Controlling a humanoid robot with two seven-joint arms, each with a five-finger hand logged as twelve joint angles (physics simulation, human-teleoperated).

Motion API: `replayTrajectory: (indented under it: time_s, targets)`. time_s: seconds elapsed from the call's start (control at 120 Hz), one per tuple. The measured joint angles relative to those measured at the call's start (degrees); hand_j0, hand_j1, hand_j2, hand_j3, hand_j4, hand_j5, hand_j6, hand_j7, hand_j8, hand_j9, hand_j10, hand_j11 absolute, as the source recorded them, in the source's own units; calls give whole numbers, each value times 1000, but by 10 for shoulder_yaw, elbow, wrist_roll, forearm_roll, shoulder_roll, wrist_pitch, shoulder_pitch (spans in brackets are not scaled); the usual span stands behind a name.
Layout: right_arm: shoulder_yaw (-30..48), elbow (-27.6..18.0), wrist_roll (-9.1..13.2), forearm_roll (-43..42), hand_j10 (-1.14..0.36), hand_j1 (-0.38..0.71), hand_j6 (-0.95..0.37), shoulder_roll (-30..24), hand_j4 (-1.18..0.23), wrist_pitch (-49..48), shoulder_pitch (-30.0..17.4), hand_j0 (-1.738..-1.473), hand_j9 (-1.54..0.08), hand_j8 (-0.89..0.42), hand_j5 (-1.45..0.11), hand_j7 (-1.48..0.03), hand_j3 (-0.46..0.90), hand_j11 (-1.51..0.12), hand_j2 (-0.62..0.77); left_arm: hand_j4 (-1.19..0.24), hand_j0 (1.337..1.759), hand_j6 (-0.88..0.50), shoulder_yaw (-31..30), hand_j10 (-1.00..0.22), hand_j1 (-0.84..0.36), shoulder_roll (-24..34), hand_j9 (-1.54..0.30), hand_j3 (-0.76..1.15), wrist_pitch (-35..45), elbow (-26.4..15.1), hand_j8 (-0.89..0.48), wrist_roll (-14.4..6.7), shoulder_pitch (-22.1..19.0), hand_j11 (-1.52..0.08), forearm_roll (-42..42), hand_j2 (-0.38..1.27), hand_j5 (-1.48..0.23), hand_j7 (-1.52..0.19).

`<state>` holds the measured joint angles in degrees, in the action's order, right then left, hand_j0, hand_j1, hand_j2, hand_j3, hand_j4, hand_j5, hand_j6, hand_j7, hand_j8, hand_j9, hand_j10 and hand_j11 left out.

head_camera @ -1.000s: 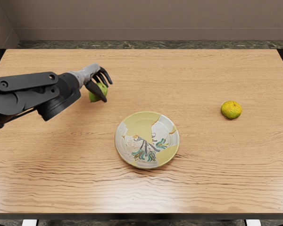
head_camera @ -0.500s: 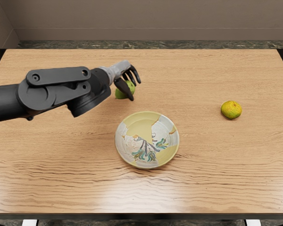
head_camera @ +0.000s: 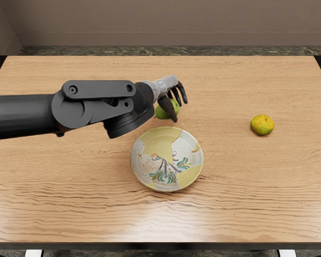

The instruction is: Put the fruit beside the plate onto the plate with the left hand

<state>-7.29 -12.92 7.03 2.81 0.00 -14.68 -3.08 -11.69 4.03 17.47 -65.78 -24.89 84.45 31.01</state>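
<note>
The bench is light brown wood with wavy, darker grain. The plate is patched in pale yellow and off-white, with a blue-green and orange sprig painted near its middle. The left hand is light grey with black fingers, on a dark grey arm. The held fruit is lime green; the right fruit is yellow-green blotched with orange.

Plates: one, a patterned plate.
Fruits: two, a green fruit just behind the plate and a yellow-green citrus well to its right.
Hands: one, the left hand, behind the plate.
Tables: one wooden table, beneath the plate.
</note>
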Motion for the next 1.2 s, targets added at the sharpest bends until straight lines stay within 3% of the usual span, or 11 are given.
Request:
replayTrajectory:
  time_s: [0.533, 0.858, 1.2]
  targets:
    - [0, 0, 0, 0, -16, -329, -16, 0, -16, 0, 0, -1658, -22, -16, -22, -22, 0, -22, -4, -687, 1655, -604, 5, -516, -349, -20, -884, 0, -2, -46, -472, -21, 6, -907, -2, 379, -895, -885]
    - [0, 0, 0, 0, -16, -329, -16, 0, -16, 0, 0, -1658, -22, -16, -22, -22, 0, -22, -4, -683, 1655, -591, 7, -506, -372, -19, -889, 0, -2, -84, -456, -23, -2, -904, -1, 416, -901, -891]
    - [0, 0, 0, 0, -16, -329, -16, 0, -16, 0, 0, -1658, -22, -16, -22, -22, 0, -22, -4, -664, 1655, -593, 3, -508, -371, -21, -864, 0, -2, -95, -464, -22, -5, -876, -2, 413, -874, -867]
